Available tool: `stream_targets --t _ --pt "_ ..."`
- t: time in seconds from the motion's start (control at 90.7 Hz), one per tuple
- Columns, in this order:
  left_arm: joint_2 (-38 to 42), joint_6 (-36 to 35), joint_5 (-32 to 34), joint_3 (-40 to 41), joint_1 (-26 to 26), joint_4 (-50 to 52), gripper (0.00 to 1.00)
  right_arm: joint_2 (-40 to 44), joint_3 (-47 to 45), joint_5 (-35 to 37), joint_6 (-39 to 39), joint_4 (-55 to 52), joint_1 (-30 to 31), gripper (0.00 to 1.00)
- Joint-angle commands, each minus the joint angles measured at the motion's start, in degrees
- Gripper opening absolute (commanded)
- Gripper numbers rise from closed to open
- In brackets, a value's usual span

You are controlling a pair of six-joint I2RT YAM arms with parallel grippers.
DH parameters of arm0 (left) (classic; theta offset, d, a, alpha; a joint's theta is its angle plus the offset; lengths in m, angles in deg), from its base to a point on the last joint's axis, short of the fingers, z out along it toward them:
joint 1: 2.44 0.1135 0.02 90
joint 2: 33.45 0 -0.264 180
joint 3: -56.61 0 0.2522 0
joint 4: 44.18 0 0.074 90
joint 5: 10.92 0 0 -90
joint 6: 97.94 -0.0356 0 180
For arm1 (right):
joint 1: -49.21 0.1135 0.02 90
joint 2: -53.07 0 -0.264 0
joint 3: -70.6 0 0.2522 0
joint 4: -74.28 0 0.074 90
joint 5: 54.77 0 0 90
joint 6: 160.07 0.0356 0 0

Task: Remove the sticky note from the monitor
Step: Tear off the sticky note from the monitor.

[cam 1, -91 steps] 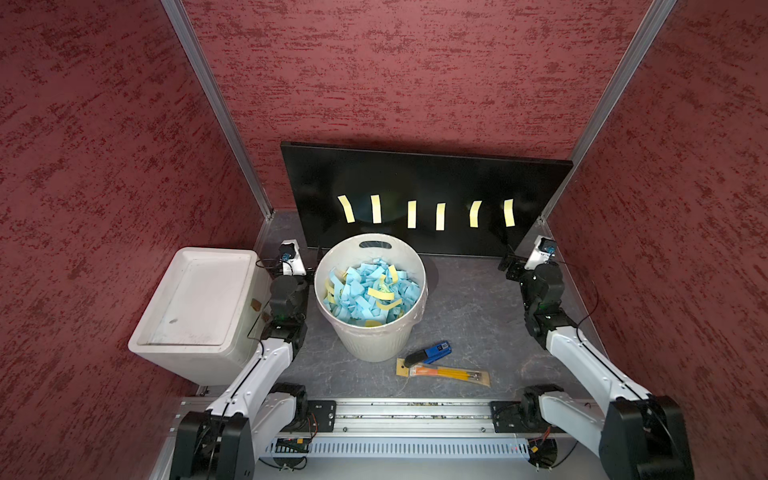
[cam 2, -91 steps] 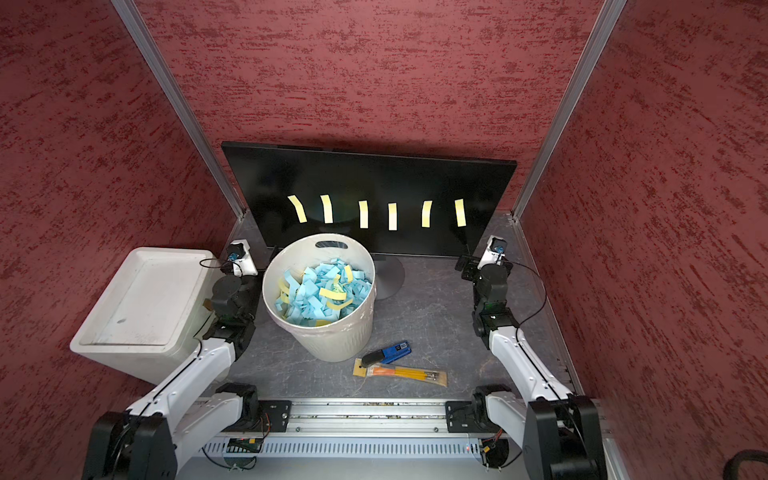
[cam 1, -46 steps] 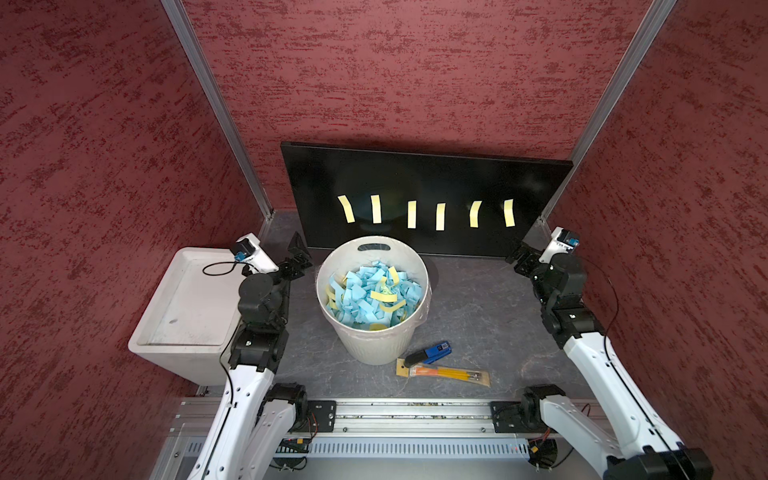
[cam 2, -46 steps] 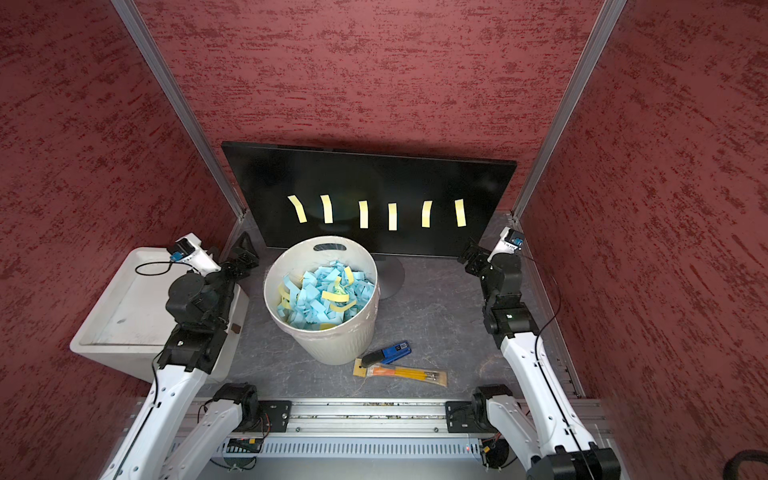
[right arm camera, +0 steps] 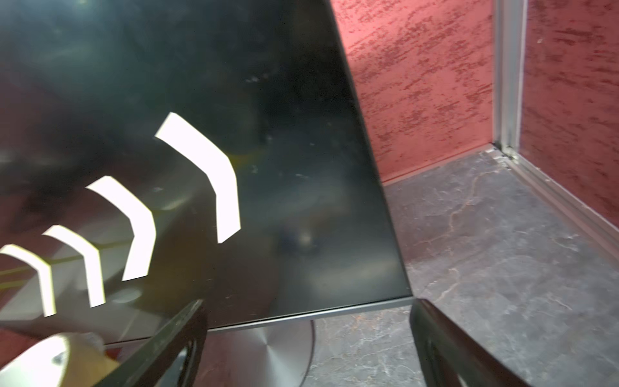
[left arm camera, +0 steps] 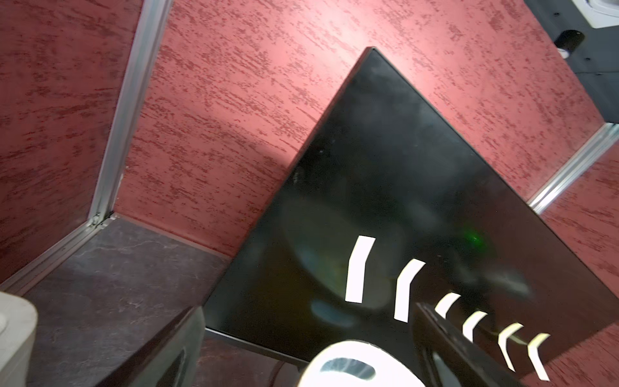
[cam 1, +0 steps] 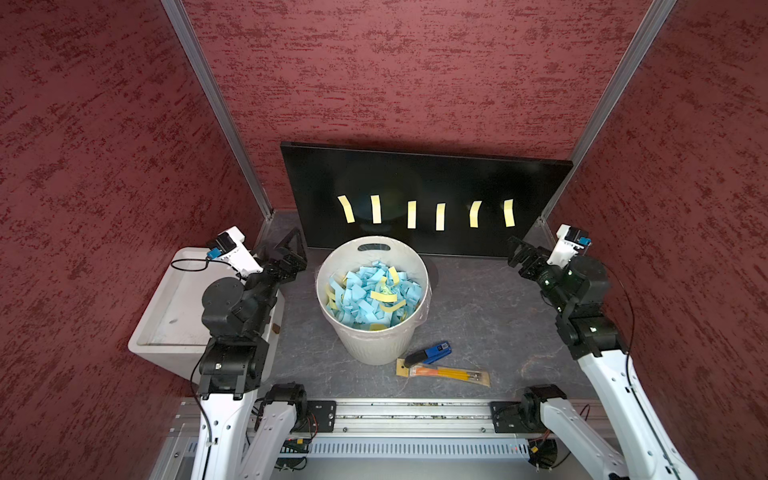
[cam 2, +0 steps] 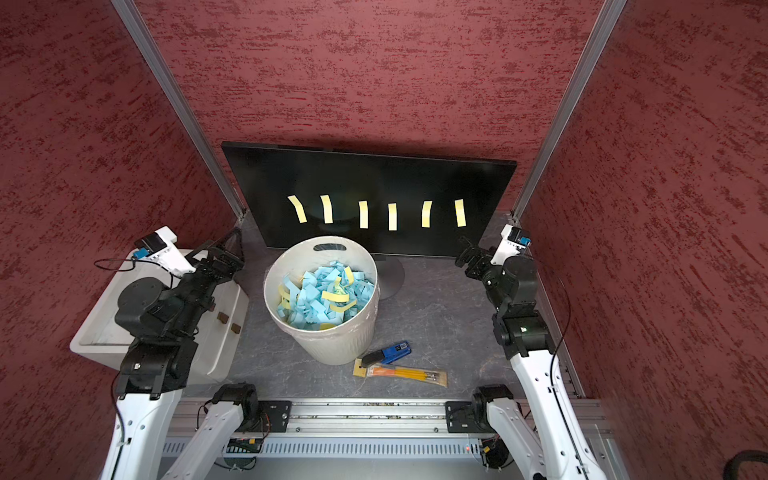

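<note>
The monitor [cam 1: 424, 183] [cam 2: 370, 174] stands upright against the back wall, its black screen facing me. Several yellow sticky notes run in a row across its lower half, from the leftmost sticky note [cam 1: 346, 209] to the rightmost [cam 1: 509, 212]. My left gripper [cam 1: 296, 253] [left arm camera: 308, 315] hangs open and empty near the screen's lower left corner, short of the closest sticky note [left arm camera: 358, 268]. Near the lower right corner my right gripper [cam 1: 517, 253] [right arm camera: 308, 306] is also open and empty, facing the end sticky note [right arm camera: 214, 181].
A white bin [cam 1: 374, 328] full of blue and yellow paper strips stands in front of the monitor's left half. A white box [cam 1: 166, 307] sits under my left arm. A blue stapler [cam 1: 430, 353] and a pencil pack [cam 1: 449, 372] lie near the front rail [cam 1: 407, 411].
Both arms have risen from a low folded pose, and the grippers now point at the monitor's lower corners. Both stayed open. The notes have not moved.
</note>
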Motion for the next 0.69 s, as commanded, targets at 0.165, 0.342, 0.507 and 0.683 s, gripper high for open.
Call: stream_targets --t 0.165,0.342,0.507,0.683 --pt "-1.3 -4.6 -12.0 -3.1 0.4 1.9 1.0 0.6 2.9 -10.8 6.1 -0.8 -0.8 0.98" --pt "-3.0 -7.3 -19.5 -3.5 0.3 0.3 1.0 -1.7 3.7 -15.4 9.8 0.8 -1.8 0.98" --pt "-4.5 -7.6 -25.6 -2.4 0.3 -3.3 1.0 -3.1 2.4 -20.8 15.2 5.7 -4.8 0.98" --pt "-6.1 -6.7 -29.7 -0.8 0.4 -6.4 1.0 -6.1 1.3 -27.1 22.5 11.3 -8.8 0.97"
